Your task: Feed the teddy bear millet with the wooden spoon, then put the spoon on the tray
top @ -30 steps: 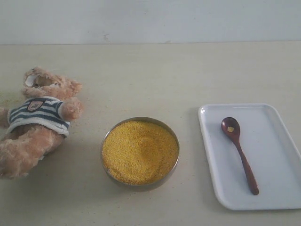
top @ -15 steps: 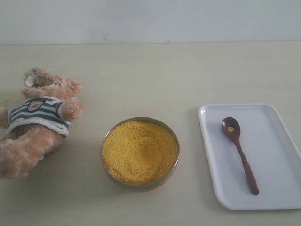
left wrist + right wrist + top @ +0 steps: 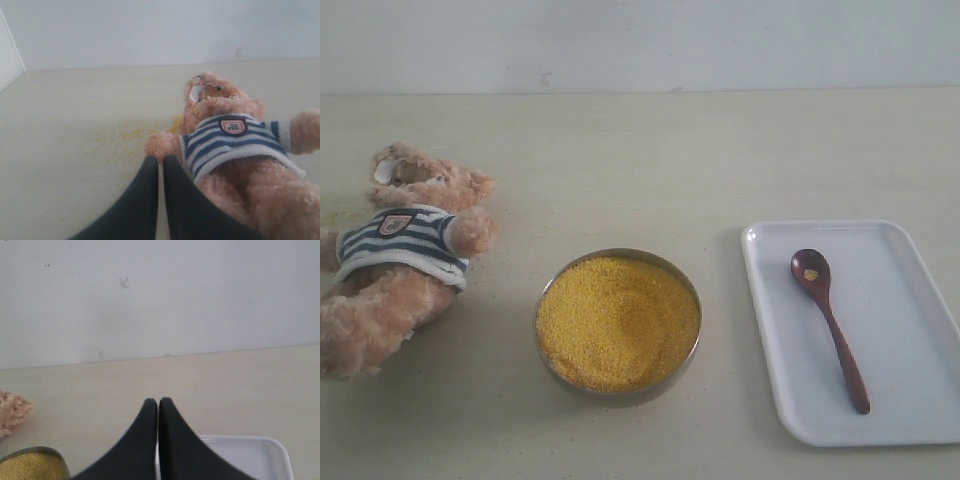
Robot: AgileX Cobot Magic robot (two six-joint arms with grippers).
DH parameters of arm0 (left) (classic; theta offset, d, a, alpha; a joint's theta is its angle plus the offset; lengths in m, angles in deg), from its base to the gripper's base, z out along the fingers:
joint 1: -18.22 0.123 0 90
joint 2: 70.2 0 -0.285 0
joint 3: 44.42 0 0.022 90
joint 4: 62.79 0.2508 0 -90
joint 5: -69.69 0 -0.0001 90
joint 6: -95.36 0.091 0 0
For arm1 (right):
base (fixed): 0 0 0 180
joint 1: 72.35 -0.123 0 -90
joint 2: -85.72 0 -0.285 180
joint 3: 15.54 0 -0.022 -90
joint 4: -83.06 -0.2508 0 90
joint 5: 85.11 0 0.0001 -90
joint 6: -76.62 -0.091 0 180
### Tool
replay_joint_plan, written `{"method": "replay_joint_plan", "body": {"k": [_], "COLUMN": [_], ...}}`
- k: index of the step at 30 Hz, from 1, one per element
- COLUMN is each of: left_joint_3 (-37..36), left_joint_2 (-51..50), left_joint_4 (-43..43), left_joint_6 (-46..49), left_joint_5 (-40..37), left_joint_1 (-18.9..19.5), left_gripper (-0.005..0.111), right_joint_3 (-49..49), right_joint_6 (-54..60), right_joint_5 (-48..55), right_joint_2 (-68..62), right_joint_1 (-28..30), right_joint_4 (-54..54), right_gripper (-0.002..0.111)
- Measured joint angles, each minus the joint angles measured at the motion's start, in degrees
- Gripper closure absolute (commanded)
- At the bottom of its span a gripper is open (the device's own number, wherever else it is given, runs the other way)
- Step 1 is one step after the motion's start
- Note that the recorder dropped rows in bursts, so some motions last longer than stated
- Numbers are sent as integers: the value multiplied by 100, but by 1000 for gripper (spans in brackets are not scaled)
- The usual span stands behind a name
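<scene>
On the tabletop (image 3: 640, 160), the metal bowl (image 3: 620, 397) of millet (image 3: 617, 320) sat at centre, with the teddy bear (image 3: 405, 255) lying on its back at the bowl's nine o'clock and the tray (image 3: 910, 300) at its three o'clock. The wooden spoon (image 3: 830, 325) lay on the tray, a few grains in its scoop, handle running toward five o'clock. The left gripper (image 3: 160, 159) had its jaws pressed together, holding nothing, well above the table and back from the bear. The right gripper (image 3: 158, 402) also had its jaws together, held high and back from the tray.
</scene>
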Motion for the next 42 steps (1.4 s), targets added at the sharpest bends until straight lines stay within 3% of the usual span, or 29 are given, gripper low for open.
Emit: {"method": "replay_joint_plan", "body": {"k": [7,14,23,42], "left_joint_3": [0,0,0,0], "left_joint_2": [0,0,0,0], "left_joint_4": [0,0,0,0], "left_joint_6": [0,0,0,0], "left_joint_5": [0,0,0,0], "left_joint_1": [0,0,0,0], "left_gripper": [101,101,101,101], "right_joint_3": [0,20,165,170], "right_joint_6": [480,964,1385,1335], "right_joint_5": [55,1458,2510,2652], "right_joint_2": [96,912,1439,1452], "right_joint_1": [423,914,970,970], "right_joint_4": [42,232,156,3], "right_gripper": [108,108,108,108]}}
